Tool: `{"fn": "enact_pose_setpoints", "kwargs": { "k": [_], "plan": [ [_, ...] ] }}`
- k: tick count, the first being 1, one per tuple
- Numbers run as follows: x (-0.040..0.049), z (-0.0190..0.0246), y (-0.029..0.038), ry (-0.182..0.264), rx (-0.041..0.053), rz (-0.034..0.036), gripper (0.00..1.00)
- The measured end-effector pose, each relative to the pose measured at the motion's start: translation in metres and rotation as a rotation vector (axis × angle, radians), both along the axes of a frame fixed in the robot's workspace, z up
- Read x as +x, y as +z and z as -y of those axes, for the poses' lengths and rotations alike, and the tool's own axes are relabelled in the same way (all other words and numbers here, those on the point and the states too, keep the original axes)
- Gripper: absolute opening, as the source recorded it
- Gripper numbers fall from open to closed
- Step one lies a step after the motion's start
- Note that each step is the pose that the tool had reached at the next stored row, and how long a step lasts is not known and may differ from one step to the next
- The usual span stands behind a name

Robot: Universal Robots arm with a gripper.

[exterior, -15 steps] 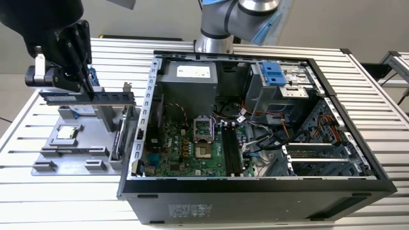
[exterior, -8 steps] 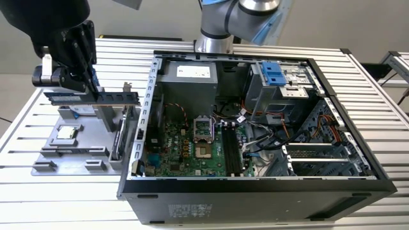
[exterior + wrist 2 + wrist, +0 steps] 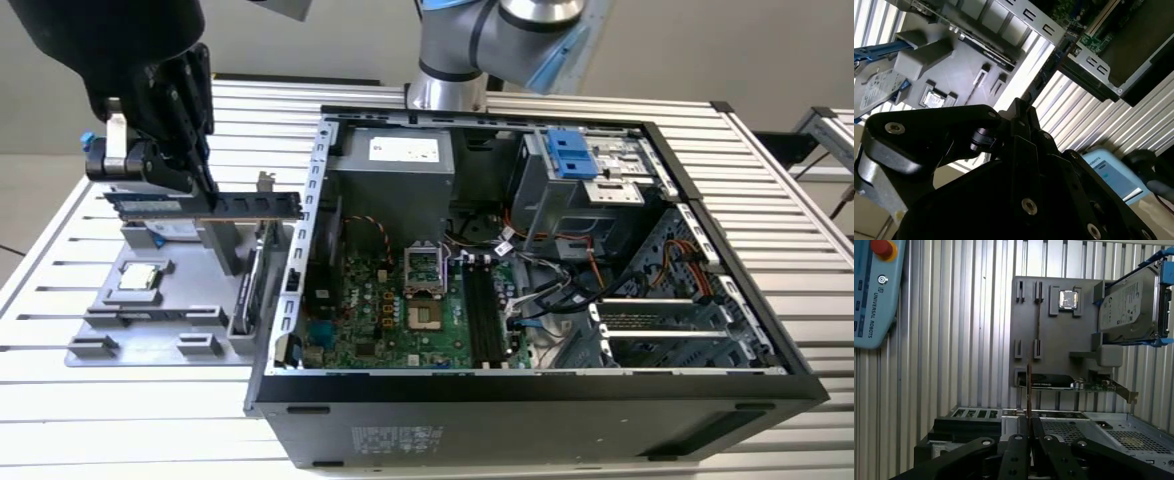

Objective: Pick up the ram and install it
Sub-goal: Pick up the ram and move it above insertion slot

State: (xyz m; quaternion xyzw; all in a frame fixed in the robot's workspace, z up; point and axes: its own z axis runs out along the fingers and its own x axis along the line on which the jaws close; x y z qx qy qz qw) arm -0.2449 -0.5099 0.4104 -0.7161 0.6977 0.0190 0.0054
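In the exterior view my gripper (image 3: pixel 203 195) hangs at the upper left, above the grey holder plate (image 3: pixel 134 320). It is shut on the ram (image 3: pixel 200 204), a long dark stick held level and lifted off the plate. The first wrist view shows the ram (image 3: pixel 1029 390) edge-on as a thin line running out from between the gripper (image 3: pixel 1029 432) fingers. The black memory slots (image 3: pixel 481 315) lie on the motherboard inside the open computer case (image 3: pixel 747 390), well toward the exterior view's right of the gripper.
On the holder plate (image 3: pixel 1054 335) are a processor chip (image 3: pixel 1069 298), a silver hard drive in a blue frame (image 3: pixel 1129 310) and a green card with a metal bracket (image 3: pixel 1069 383). A blue-grey teach pendant (image 3: pixel 874 290) lies on the slatted table (image 3: pixel 54 240). The case wall (image 3: pixel 314 200) stands beside the ram's end.
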Motion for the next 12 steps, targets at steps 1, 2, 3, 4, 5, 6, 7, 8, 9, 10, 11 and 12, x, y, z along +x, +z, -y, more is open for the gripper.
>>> {"fn": "enact_pose_setpoints", "kwargs": {
  "k": [1,2,3,4,5,6,7,8,9,10,11,12],
  "plan": [
    [0.0012,0.0000,0.0000,0.000,0.0000,0.0000,0.00],
    [0.0024,0.0000,0.0000,0.000,0.0000,0.0000,0.00],
    [0.0036,0.0000,0.0000,0.000,0.0000,0.0000,0.00],
    [0.0049,0.0000,0.0000,0.000,0.0000,0.0000,0.00],
    [0.0062,0.0000,0.0000,0.000,0.0000,-0.0001,0.00],
    [0.0075,0.0000,0.0000,0.000,0.0000,-0.0001,0.00],
    [0.0089,0.0000,0.0000,0.000,0.0000,-0.0002,0.00],
    [0.0105,0.0000,-0.0001,0.000,0.0000,-0.0003,0.00],
    [0.0123,0.0000,-0.0001,0.000,0.0000,-0.0006,0.00],
    [0.0143,0.0001,-0.0001,0.000,0.0000,-0.0011,0.00],
    [0.0162,0.0001,-0.0002,0.000,0.0000,-0.0015,0.00],
    [0.0183,0.0000,-0.0003,0.000,0.0001,-0.0021,0.00]
  ]
}}
